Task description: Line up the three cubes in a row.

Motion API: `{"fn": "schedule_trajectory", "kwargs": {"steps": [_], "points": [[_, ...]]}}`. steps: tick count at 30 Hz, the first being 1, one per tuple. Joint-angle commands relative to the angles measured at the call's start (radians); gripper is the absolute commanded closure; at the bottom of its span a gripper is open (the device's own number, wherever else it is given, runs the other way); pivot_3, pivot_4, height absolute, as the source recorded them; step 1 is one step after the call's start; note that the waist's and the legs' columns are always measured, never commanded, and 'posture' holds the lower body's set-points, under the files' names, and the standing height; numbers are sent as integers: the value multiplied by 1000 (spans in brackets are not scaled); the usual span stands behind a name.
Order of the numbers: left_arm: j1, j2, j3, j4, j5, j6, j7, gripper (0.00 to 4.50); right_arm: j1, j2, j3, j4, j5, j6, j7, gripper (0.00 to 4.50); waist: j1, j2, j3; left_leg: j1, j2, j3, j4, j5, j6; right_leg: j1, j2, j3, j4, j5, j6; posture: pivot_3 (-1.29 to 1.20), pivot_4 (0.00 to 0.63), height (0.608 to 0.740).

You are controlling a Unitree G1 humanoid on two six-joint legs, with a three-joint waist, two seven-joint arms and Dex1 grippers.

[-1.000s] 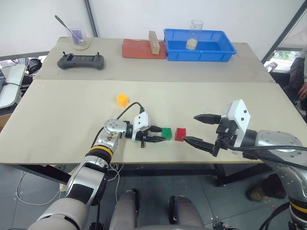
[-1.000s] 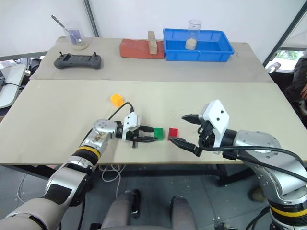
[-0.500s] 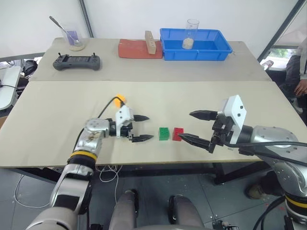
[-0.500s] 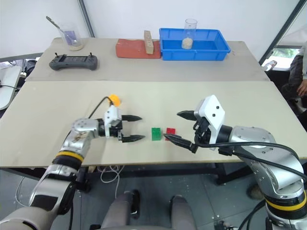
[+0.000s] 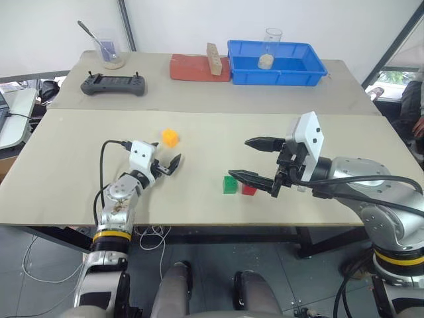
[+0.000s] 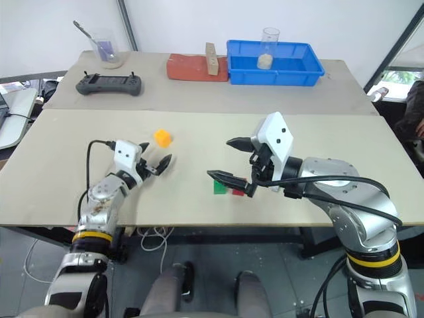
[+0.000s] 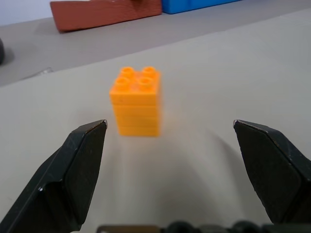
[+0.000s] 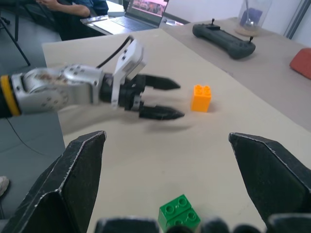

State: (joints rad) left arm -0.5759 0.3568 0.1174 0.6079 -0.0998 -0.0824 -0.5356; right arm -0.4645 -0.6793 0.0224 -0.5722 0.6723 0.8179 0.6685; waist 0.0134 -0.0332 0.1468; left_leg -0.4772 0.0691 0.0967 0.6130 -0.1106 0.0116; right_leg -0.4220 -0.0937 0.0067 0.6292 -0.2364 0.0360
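On the near table (image 5: 79,172) the green cube (image 5: 230,185) and the red cube (image 5: 249,189) sit side by side, touching or very nearly so, close to the front edge. The yellow-orange cube (image 5: 170,138) stands by itself, well apart from that pair, farther back and off to the robot's left.

The left gripper (image 5: 167,165) hangs just short of the yellow-orange cube with its jaws spread wide and nothing between them; from its own wrist camera the cube (image 7: 135,101) stands upright ahead of the two black fingers (image 7: 73,170), apart from both. The right gripper (image 5: 255,161) hovers over the green and red pair, jaws also wide open and empty, its lower finger (image 5: 250,179) crossing right above the red cube.

On the far table behind are a blue bin (image 5: 277,63) with a clear cup in it, a red-brown mat (image 5: 193,68) bearing a tan wooden block (image 5: 212,57), a dark handheld controller (image 5: 113,84) and a glass beaker (image 5: 110,53) holding a spoon
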Motion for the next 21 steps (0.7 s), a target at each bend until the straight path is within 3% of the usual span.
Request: {"fn": "schedule_trajectory", "kwargs": {"steps": [1, 8, 12, 17, 21], "points": [[-116, 30, 6, 165, 10, -82, -15, 69, -17, -1, -17, -12, -2, -24, 8, 0, 0, 0, 0, 0, 0, 0, 0, 0, 0, 0, 0, 0, 0, 0, 0, 0, 150, 740], [-294, 34, -4, 476, 27, -161, -74, 69, -14, 1, -30, -29, 7, -11, -5, 0, -1, 0, 0, 0, 0, 0, 0, 0, 0, 0, 0, 0, -1, 2, 4, 0, 150, 740], [-336, 31, 1, 541, 26, -181, -103, 1221, -7, 0, -35, -43, 12, -4, -18, 0, -1, 0, 0, -1, 0, 0, 0, 0, 0, -1, 0, 0, -1, 2, 4, 0, 150, 740], [-349, 34, 0, 562, 26, -201, -130, 3224, -6, -5, -40, -48, 16, 2, -29, 0, -1, 0, 0, -1, 0, 0, 0, 0, 0, -1, 0, 0, -1, 2, 4, 0, 150, 740], [-330, 34, -2, 505, -2, -200, -248, 3217, -3, -12, -47, -50, 22, 5, -28, 0, -1, 0, 0, -1, 0, 1, 0, 0, 0, 0, 0, 0, -1, 2, 4, 0, 150, 740]]}}
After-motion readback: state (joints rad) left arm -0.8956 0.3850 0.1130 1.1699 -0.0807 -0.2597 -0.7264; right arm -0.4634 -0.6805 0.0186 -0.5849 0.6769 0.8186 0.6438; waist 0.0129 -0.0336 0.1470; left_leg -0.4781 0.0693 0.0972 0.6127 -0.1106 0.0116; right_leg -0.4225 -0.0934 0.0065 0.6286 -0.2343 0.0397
